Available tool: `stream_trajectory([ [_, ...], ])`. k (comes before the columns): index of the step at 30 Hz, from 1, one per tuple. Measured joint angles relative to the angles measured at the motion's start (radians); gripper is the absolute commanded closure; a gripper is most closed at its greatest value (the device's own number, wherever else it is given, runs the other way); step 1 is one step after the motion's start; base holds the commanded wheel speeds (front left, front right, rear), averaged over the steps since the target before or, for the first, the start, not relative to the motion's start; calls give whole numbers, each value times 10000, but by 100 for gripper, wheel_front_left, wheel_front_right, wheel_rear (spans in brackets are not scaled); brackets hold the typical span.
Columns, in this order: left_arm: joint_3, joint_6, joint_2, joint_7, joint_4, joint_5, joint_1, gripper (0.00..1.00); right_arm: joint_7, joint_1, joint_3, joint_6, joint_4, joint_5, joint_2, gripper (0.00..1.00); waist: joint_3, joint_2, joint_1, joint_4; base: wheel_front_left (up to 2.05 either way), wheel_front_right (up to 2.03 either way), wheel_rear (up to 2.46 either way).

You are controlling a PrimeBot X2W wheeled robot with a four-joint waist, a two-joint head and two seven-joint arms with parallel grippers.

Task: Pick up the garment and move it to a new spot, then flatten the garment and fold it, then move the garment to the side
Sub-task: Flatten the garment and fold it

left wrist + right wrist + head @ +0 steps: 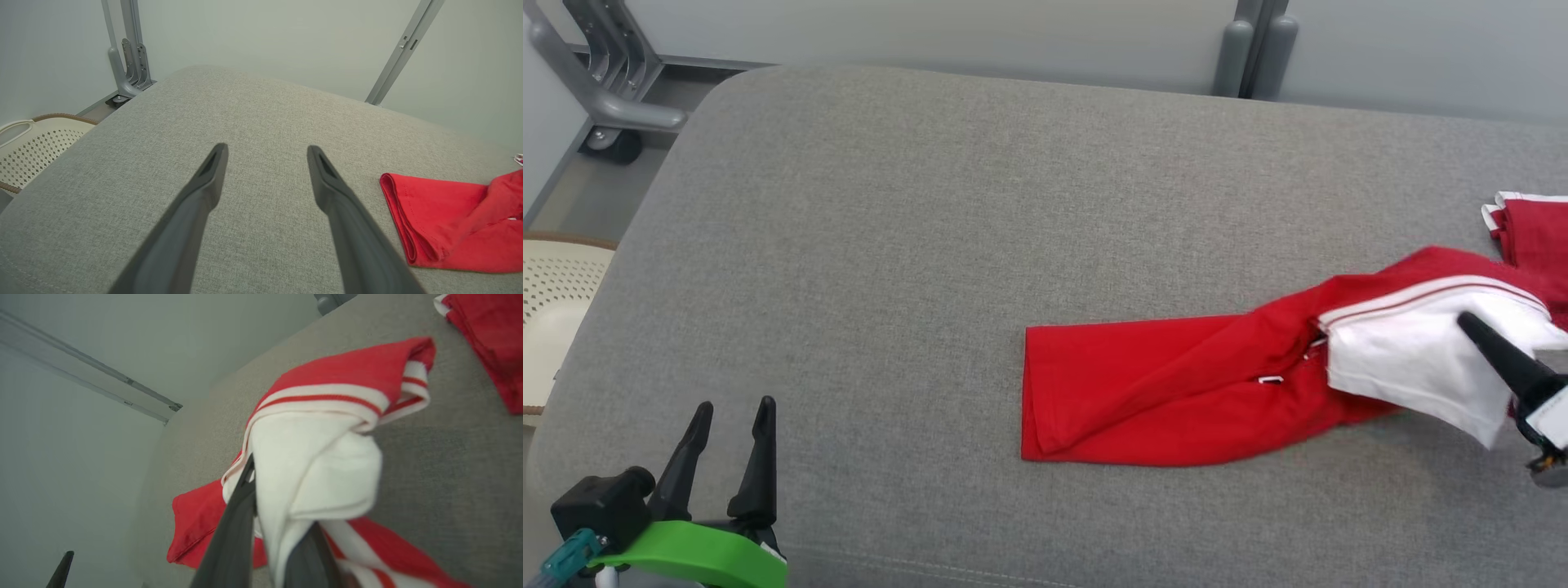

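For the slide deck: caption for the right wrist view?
Right hand shut on white fabric of the red-and-white garment, grey cushion beneath.

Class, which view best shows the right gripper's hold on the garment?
Right wrist view: the right gripper clamps the garment, white part, close up. Head view shows one finger at the edge; left wrist view, the red end.

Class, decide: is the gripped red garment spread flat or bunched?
Bunched: the garment lies twisted, its white end pinched in the right end effector.
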Motion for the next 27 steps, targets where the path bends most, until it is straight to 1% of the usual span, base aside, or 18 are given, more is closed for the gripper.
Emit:
stream_trajectory([
  [2, -59, -19, 0, 0, -6, 29, 12, 0, 531, -425, 395, 40, -727, -109, -290, 100, -15, 0, 0, -80, 0, 0, 0],
  [5, -435, -226, -13, -2, -8, 180, -1, 0, 1300, -1041, 1034, 40, -1710, -529, -667, 100, -34, 0, 0, -109, 0, 0, 0],
  [8, -878, -453, -71, -2, 8, 295, -80, 0, 2119, -1368, 1873, 8, -2261, -1005, -765, 100, -8, 0, 0, 4, 0, 0, 0],
  [11, -1241, -606, -184, 2, 42, 523, -414, 0, 2826, -1481, 2592, -263, -2537, -1108, -472, 100, 35, 0, 0, 195, 0, 0, 0],
  [12, -1317, -658, -259, 4, 48, 550, -532, 0, 2959, -1540, 2777, -401, -2548, -1172, -347, 100, 50, 0, 0, 272, 0, 0, 0],
  [13, -1398, -706, -318, 6, 54, 575, -639, 0, 3037, -1617, 2878, -583, -2541, -1281, -240, 100, 66, 0, 0, 353, 0, 0, 0],
  [15, -1582, -800, -359, 15, 98, 612, -786, 0, 3208, -1844, 3039, -913, -2506, -1559, -94, 96, 96, 0, 0, 530, 0, 0, 0],
  [17, -1618, -867, -393, 15, 169, 616, -802, 0, 3292, -2096, 3074, -1338, -2479, -1716, 128, 100, 132, 0, 0, 714, 0, 0, 0],
  [18, -1636, -872, -424, 15, 228, 616, -803, 0, 3319, -2221, 3087, -1559, -2470, -1716, 297, 98, 153, 0, 0, 806, 0, 0, 0],
  [20, -1653, -953, -493, 15, 334, 616, -821, 0, 3450, -2449, 3193, -1847, -2479, -1737, 637, 99, 206, 0, 0, 991, 0, 0, 0],
  [21, -1662, -961, -535, 15, 359, 616, -841, 0, 3538, -2544, 3298, -1941, -2470, -1743, 792, 99, 234, 0, 0, 1078, 0, 0, 0],
  [23, -1689, -1026, -604, 15, 412, 616, -914, 0, 3718, -2714, 3599, -1973, -2460, -1956, 984, 99, 291, 0, 0, 1250, 0, 0, 0],
  [25, -1718, -1035, -639, 15, 493, 616, -1036, 0, 3925, -2872, 3837, -2000, -2357, -2184, 1135, 94, 347, 0, 0, 1406, 0, 0, 0],
  [27, -1720, -1037, -662, 15, 610, 616, -1115, 0, 4044, -3030, 4040, -2015, -2134, -2380, 1279, 92, 401, 0, 0, 1546, 0, 0, 0],
])
